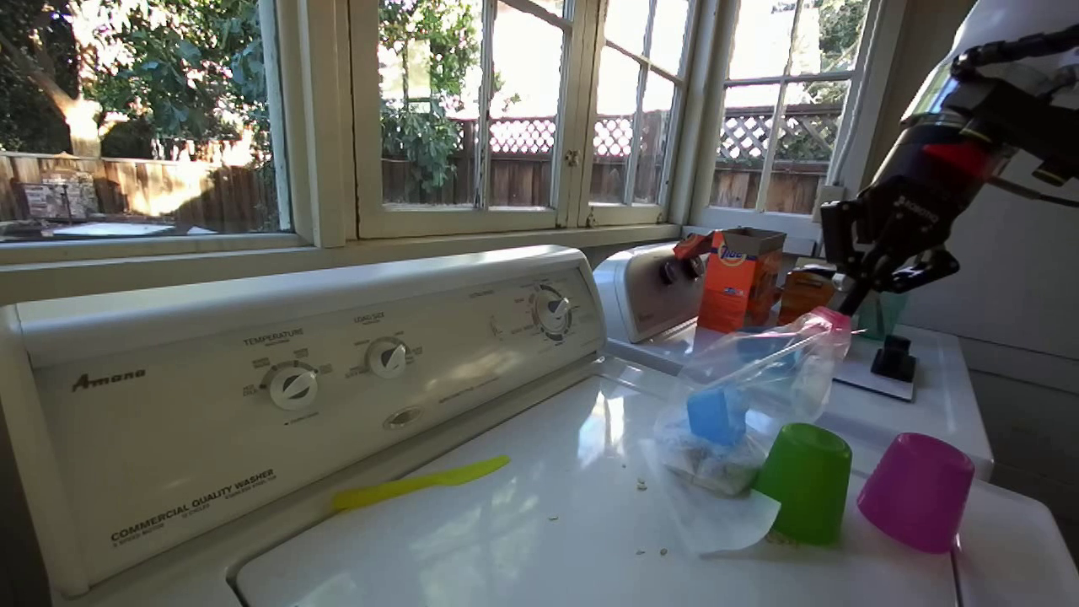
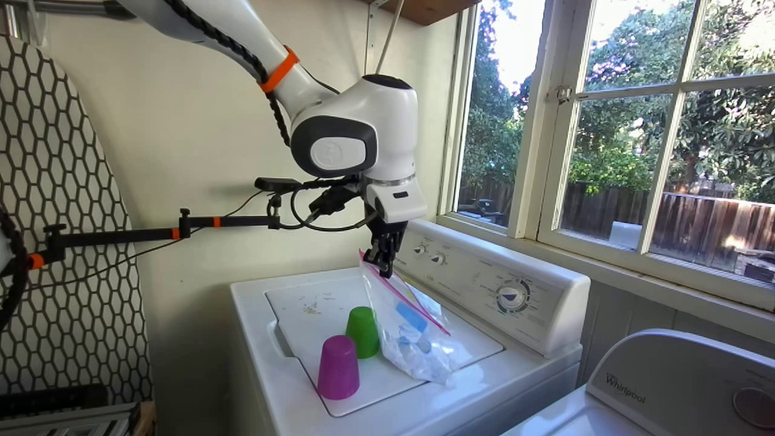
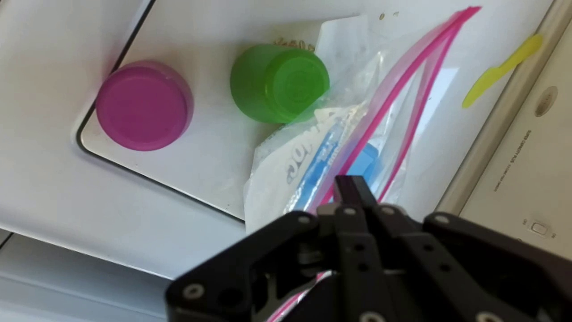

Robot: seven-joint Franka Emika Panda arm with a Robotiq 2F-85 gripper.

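Observation:
My gripper (image 3: 351,184) is shut, its fingertips pressed together at the mouth of a clear plastic bag (image 2: 418,339) with pink seal strips. In the wrist view, one pink strip (image 3: 386,105) runs behind the fingertips and the second comes out at their right. Film is pinched between the fingers. In an exterior view the bag's pink corner (image 1: 833,319) is at the fingertips. A blue piece (image 1: 716,415) shows low in the bag. Beside the bag stand an upturned green cup (image 3: 281,82) and an upturned purple cup (image 3: 144,105).
A yellow plastic knife (image 1: 421,482) lies by the washer's control panel (image 1: 447,362). Crumbs (image 3: 292,43) lie near the green cup. On a second machine stand an orange detergent box (image 1: 740,282) and a black object (image 1: 893,361). Windows line the wall behind.

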